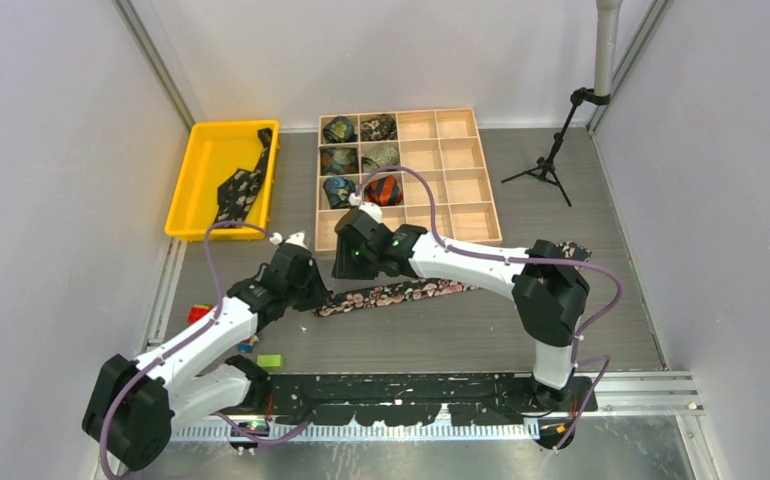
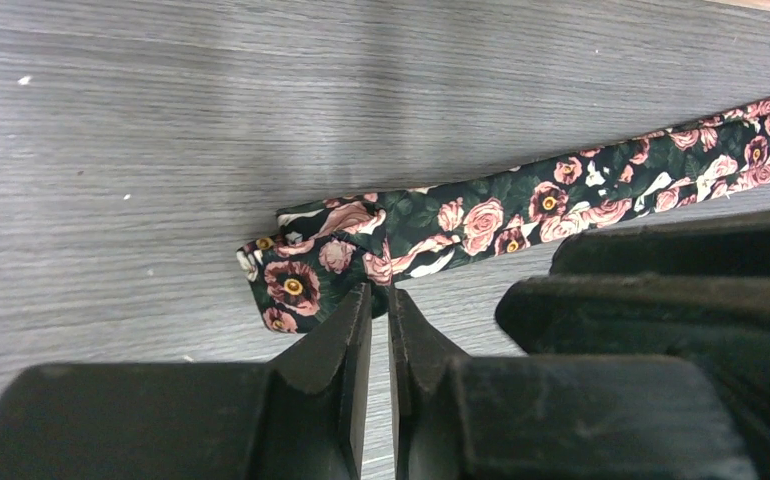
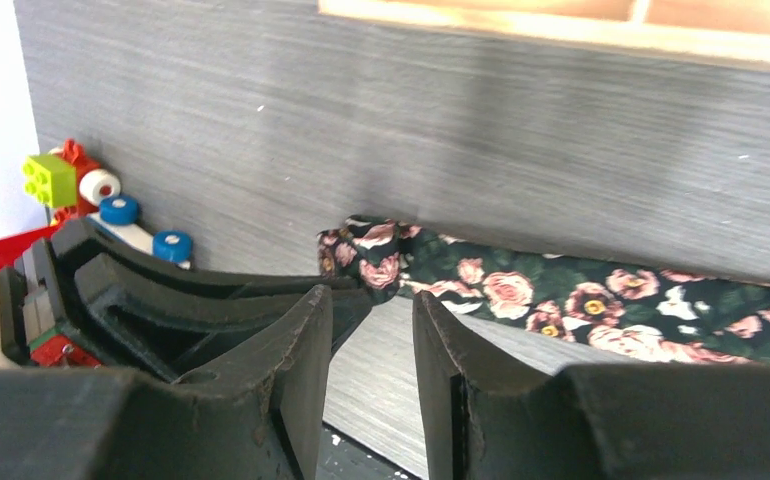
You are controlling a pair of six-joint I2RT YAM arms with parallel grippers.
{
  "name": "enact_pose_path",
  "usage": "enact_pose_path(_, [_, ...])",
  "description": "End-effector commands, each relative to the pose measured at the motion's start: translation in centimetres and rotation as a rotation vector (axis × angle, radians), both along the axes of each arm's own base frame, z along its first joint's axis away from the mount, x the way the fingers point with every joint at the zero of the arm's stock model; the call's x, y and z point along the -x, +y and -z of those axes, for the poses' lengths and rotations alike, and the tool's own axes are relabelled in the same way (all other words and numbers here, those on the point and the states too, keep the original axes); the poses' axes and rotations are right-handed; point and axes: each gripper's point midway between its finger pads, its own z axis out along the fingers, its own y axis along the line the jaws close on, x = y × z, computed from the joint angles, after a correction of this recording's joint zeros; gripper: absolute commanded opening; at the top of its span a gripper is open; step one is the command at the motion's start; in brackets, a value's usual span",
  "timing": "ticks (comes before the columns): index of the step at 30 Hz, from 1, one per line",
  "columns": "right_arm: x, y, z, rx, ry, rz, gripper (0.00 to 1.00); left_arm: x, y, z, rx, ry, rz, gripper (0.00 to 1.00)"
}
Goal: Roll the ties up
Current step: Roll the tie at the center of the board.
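Note:
The dark floral tie [image 1: 401,293] lies flat across the table, its left end folded over [image 2: 311,265]. My left gripper [image 1: 316,298] [image 2: 379,292] sits at that folded end, its jaws closed to a thin slit on the fabric's near edge. My right gripper [image 1: 344,280] [image 3: 371,295] is open just short of the same end of the tie [image 3: 561,300], bare table between its fingers. The black tie with pale dots [image 1: 241,185] lies unrolled in the yellow tray [image 1: 206,165]. Several rolled ties [image 1: 361,160] fill the left cells of the wooden box [image 1: 461,185].
The wooden box's front wall [image 3: 561,15] is close behind the floral tie. Loose toy bricks [image 3: 61,185] lie left of the grippers, a green one [image 1: 269,361] near the left arm. A small black tripod [image 1: 546,165] stands at the back right.

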Motion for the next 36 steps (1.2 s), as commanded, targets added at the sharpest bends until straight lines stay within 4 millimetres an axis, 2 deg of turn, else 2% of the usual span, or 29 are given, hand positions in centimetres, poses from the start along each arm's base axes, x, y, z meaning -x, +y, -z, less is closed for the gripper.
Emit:
enact_pose_path(1, [-0.8, -1.6, -2.2, -0.053, 0.010, 0.017, 0.41, -1.3, -1.9, -0.8, 0.074, -0.035, 0.043, 0.11])
enact_pose_path(7, [-0.7, -1.3, -1.5, -0.073, 0.039, -0.003, 0.41, -1.3, -3.0, 0.6, 0.113, -0.019, 0.077, 0.08])
enact_pose_path(11, [0.2, -0.1, -1.0, -0.113, 0.088, -0.048, 0.41, -1.2, -3.0, 1.2, 0.092, -0.001, 0.098, 0.00])
enact_pose_path(19, [1.4, 1.5, 1.2, -0.125, 0.177, -0.139, 0.42, -1.0, -2.6, 1.9, 0.074, -0.011, 0.102, 0.00])
enact_pose_path(30, [2.8, 2.5, 4.0, -0.137, 0.289, -0.232, 0.33, -0.7, -3.2, 1.8, 0.106, -0.038, 0.156, 0.00])
enact_pose_path(36, [2.9, 3.0, 5.4, -0.143, 0.313, -0.252, 0.32, -0.3, -3.5, 0.9, 0.125, -0.062, 0.196, 0.00])
